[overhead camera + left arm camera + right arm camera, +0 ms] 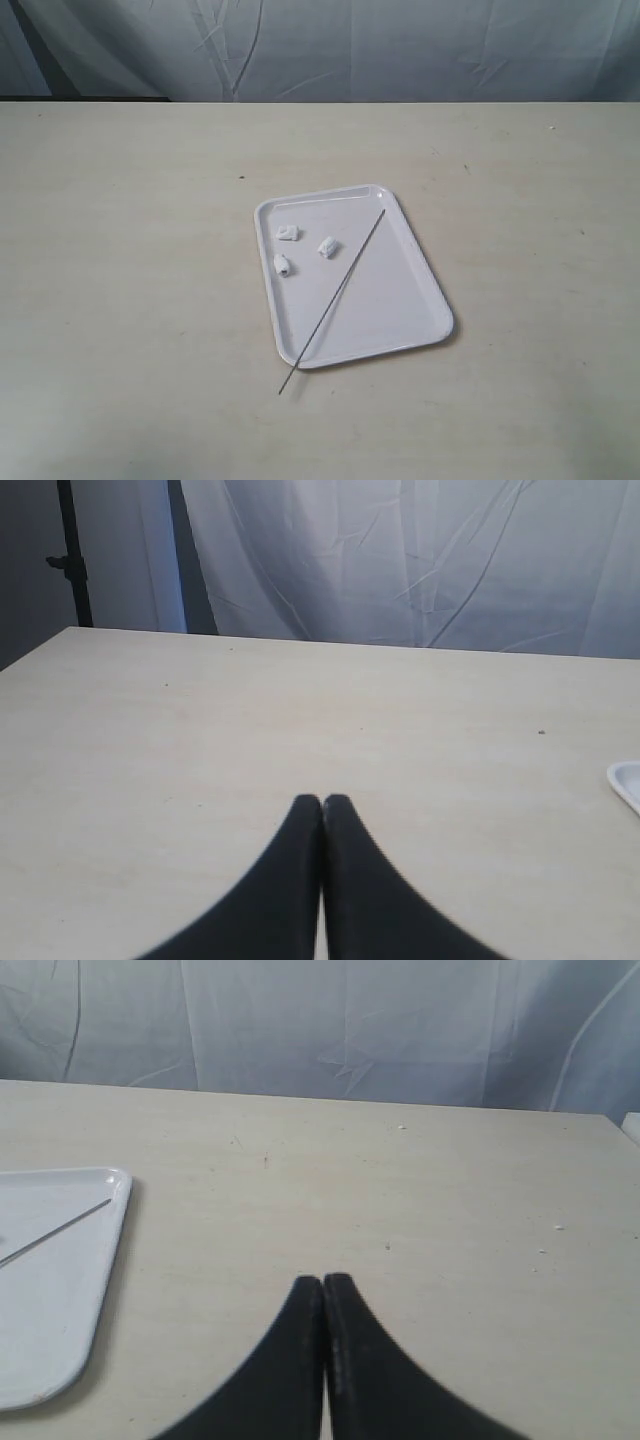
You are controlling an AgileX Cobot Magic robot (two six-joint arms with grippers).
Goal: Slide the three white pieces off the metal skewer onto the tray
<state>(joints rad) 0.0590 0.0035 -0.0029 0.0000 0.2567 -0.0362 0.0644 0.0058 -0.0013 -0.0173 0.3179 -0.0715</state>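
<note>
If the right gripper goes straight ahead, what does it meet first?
Probably nothing: the right gripper faces bare table, then the white curtain; the tray lies off to one side.

I see the tray [420,300] lying on the table [120,300], about mid-table in the exterior view, with its long sides running away from the camera. The skewer [335,298] lies diagonally across the tray. Its far end is at the far right corner, and its near end reaches past the near left corner, out over the table. The three pieces [327,245] lie in the tray's far left part, left of the skewer and apart from it. One [288,232] is nearest the far left corner, one is right of it and closest to the skewer, and one [283,266] lies nearer the camera, by the left rim. A curtain [400,50] hangs behind the table.
</note>
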